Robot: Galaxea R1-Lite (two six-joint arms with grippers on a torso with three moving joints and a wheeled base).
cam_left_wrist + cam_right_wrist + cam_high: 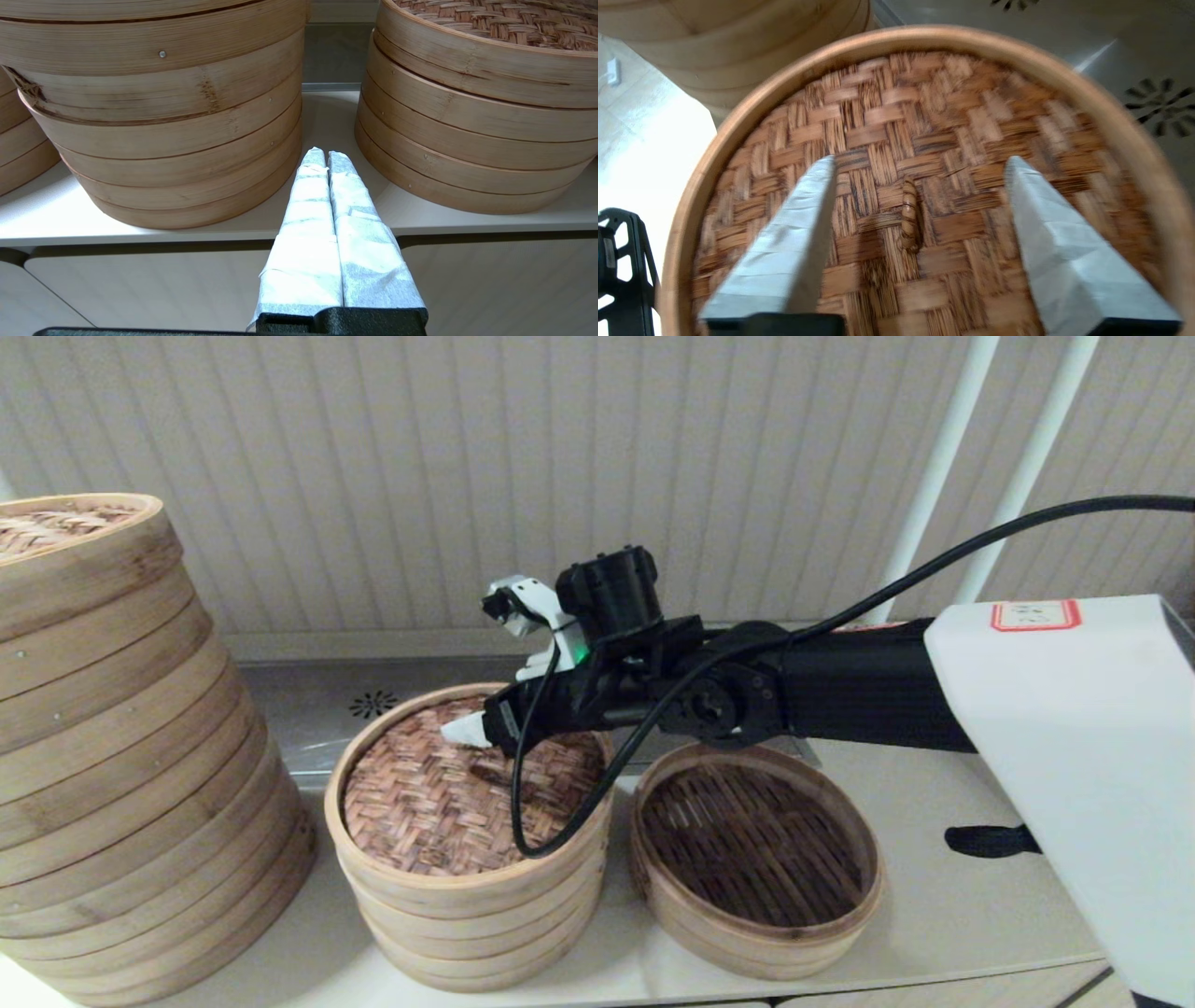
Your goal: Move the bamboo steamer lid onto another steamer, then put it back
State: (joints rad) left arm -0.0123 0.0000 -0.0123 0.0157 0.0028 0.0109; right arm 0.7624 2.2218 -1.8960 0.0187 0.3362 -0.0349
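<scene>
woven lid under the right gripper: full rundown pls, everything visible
The lid is round and shallow: a reddish-brown herringbone-woven top inside a pale bamboo hoop rim, with a small woven loop handle at its centre. It sits flat on the middle steamer stack, between the tall stack and the low single steamer. The right gripper hangs just above it, fingers open either side of the handle; no contact is visible.
</scene>
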